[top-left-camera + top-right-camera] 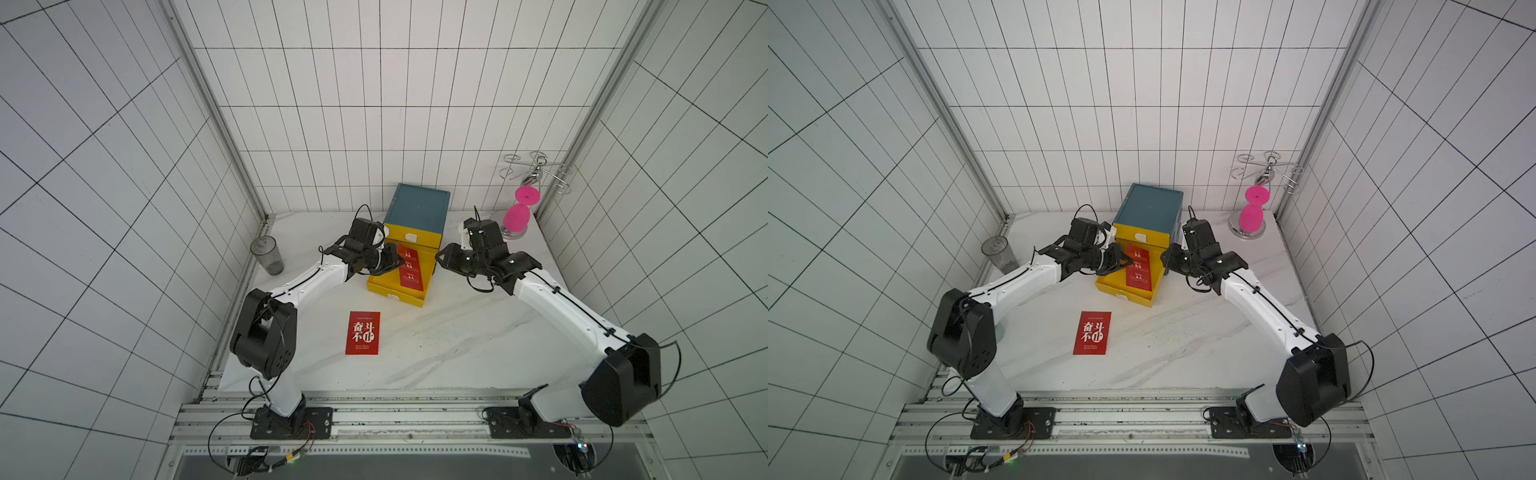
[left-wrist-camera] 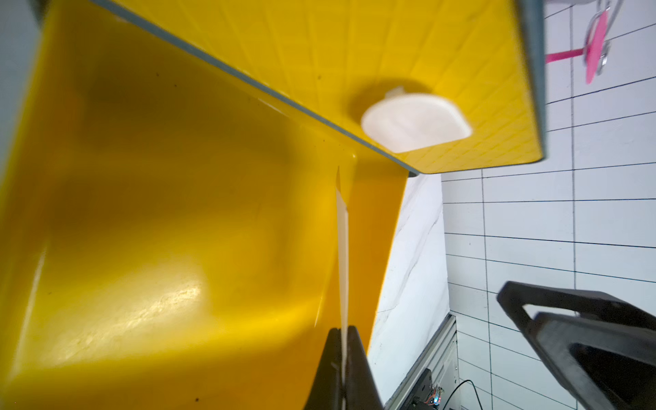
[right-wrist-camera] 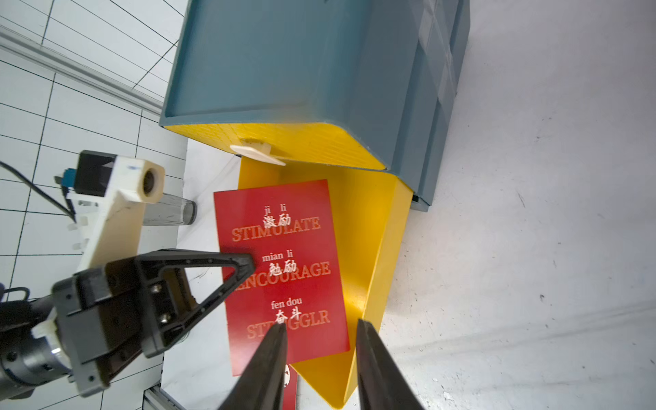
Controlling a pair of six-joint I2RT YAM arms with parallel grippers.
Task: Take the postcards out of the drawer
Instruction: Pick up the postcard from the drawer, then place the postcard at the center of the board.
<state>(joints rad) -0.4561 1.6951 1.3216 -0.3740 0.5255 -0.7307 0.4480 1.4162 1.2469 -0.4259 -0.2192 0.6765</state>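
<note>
Red postcard [image 3: 284, 248] clamped in left tool [image 2: 343, 335], lengthwise along drawer [image 3: 378, 248].

A robot lab cell (gridded walls [image 1: 353, 104], aluminium mounting rails [image 1: 415, 409] in front).

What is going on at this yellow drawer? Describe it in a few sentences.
The left gripper pinches the edge of a red postcard over the open yellow drawer. The right gripper hangs open beside the drawer, holding nothing. A second postcard already lies on the table in front.
</note>
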